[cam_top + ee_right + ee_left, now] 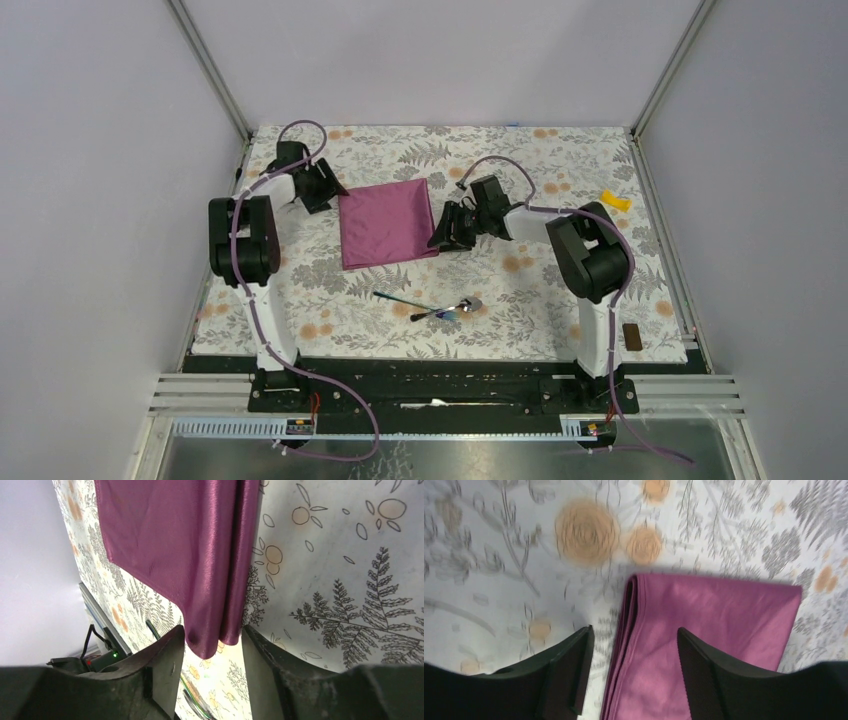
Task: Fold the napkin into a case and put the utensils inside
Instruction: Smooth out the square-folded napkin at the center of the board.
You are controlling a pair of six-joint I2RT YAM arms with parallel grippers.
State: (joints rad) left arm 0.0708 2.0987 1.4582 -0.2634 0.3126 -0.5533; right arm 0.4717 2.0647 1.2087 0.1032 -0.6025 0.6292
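Note:
The dark purple napkin (385, 222) lies folded into a rough square on the floral tablecloth. My left gripper (328, 192) is open at its top-left corner. In the left wrist view (631, 667) the jaws straddle the napkin's layered folded edge (624, 630). My right gripper (443, 238) is at the napkin's lower-right corner. In the right wrist view (212, 640) the jaws stand apart with the bulging cloth corner (215, 630) between them. The silver spoon (462, 306) and the thin bluish-handled utensil (400, 298) lie crossed in front of the napkin. No case shows.
A small yellow piece (616, 200) lies at the back right. A small brown block (631, 336) sits at the front right edge. Metal frame posts and grey walls bound the tablecloth (560, 150). A black rail runs along the near edge.

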